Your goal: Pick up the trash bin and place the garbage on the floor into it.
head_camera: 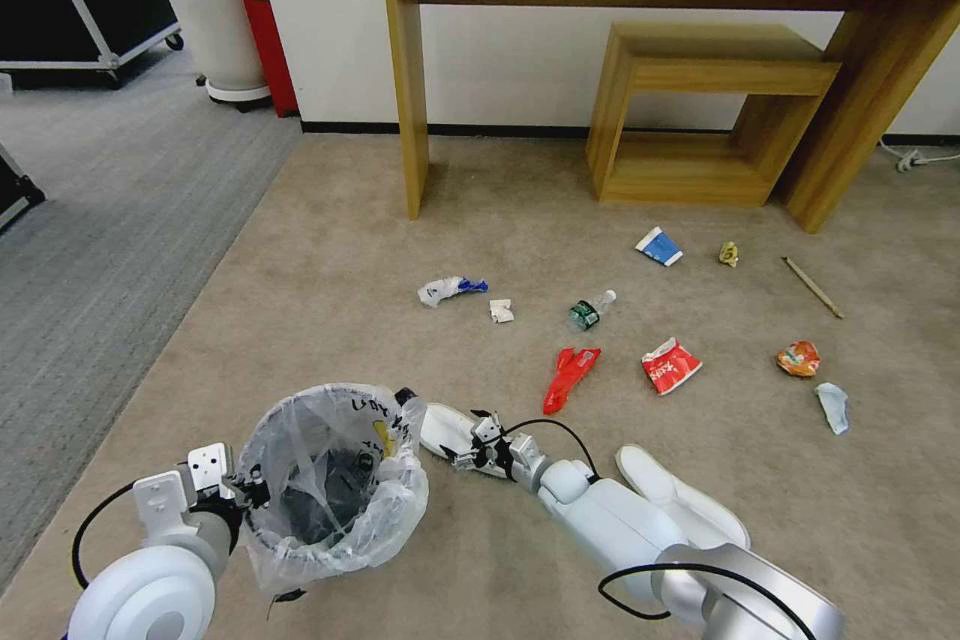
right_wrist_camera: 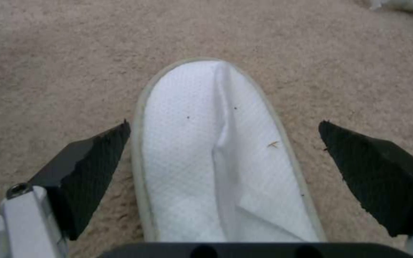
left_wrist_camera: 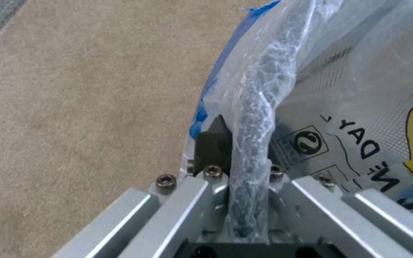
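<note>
Trash bin (head_camera: 330,480) first: from the head camera I see it held at its rim by my left gripper (head_camera: 250,492), its whitish plastic bag (head_camera: 400,500) folded over the edge. Inside the bin I make out dark folds at the bottom and a yellow patch high on the far wall; whether any litter lies in there I cannot tell. Just right of the bin, my right gripper (head_camera: 478,442) hangs low over a white slipper (head_camera: 445,432) on the beige carpet (head_camera: 330,250). A second slipper (head_camera: 680,500) lies beside my right forearm. Beyond the right gripper the garbage is spread out: a red wrapper (head_camera: 570,377) nearest, a red-and-white packet (head_camera: 670,365), a green-label bottle (head_camera: 590,310), a small crumpled paper (head_camera: 501,311), a blue-and-white bag (head_camera: 450,290), a blue-white carton (head_camera: 659,246), a yellow scrap (head_camera: 729,254), a wooden stick (head_camera: 812,287), an orange wrapper (head_camera: 798,358) and a pale scrap (head_camera: 832,407).

On the left wrist camera, the left gripper (left_wrist_camera: 245,157) is pinched tight on the bag-wrapped bin rim (left_wrist_camera: 259,107), which runs up between its jaws; printed bag film with a yellow patch lies to one side.

On the right wrist camera, the right gripper (right_wrist_camera: 226,150) is spread wide, one black pad (right_wrist_camera: 96,172) on each side of the slipper (right_wrist_camera: 216,154), neither touching it. The slipper lies flat on the carpet (right_wrist_camera: 72,53).
</note>
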### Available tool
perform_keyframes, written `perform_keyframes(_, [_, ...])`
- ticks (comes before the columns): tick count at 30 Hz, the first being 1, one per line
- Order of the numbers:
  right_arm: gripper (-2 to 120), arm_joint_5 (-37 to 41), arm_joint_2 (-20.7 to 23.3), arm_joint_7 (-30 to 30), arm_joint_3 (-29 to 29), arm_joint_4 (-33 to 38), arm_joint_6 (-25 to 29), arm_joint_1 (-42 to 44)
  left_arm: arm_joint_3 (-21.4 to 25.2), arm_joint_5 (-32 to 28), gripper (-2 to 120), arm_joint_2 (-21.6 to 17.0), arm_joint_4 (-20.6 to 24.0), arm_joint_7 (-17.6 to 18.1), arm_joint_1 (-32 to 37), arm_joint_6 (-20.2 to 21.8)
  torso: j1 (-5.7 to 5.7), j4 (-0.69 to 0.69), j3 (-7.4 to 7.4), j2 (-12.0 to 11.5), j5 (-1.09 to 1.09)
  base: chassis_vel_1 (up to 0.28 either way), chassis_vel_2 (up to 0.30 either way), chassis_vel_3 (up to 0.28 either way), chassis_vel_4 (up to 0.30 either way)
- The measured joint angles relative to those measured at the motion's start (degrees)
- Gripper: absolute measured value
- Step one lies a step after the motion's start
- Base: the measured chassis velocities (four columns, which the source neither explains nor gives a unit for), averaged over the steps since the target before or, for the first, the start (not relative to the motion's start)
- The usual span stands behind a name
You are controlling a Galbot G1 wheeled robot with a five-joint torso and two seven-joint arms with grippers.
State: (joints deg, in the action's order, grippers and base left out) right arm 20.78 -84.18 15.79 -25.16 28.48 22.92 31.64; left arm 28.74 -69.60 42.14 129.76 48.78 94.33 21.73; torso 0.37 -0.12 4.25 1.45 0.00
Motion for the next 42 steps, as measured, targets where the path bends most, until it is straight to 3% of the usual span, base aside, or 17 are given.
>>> perform_keyframes(22, [100,-3.37,-1.96,0.53,4.62,-1.0,0.63,2.87,-0.67,0.45,0,-0.35,-0.09,0.03,0.04,-0.21,0.0,0.0,0.0,0.0,0.0,0.0,0.0,0.0,0.0])
perform_keyframes(26, [91,-3.19,-1.98,1.2,4.83,-0.98,0.72,2.87,-0.56,0.51,0,-0.47,-0.09,0.02,0.17,-0.23,0.0,0.0,0.0,0.0,0.0,0.0,0.0,0.0,0.0])
perform_keyframes(33, [60,-2.31,-2.13,2.16,4.78,-0.63,1.27,2.86,-0.25,0.67,0,-0.51,0.04,0.03,0.56,-0.37,0.0,0.0,0.0,0.0,0.0,0.0,0.0,0.0,0.0])
perform_keyframes(42, [31,-1.72,-2.1,2.25,4.12,-0.19,1.71,2.72,-0.14,1.0,0,-0.5,0.63,-0.04,1.2,-0.42,0.0,0.0,0.0,0.0,0.0,0.0,0.0,0.0,0.0])
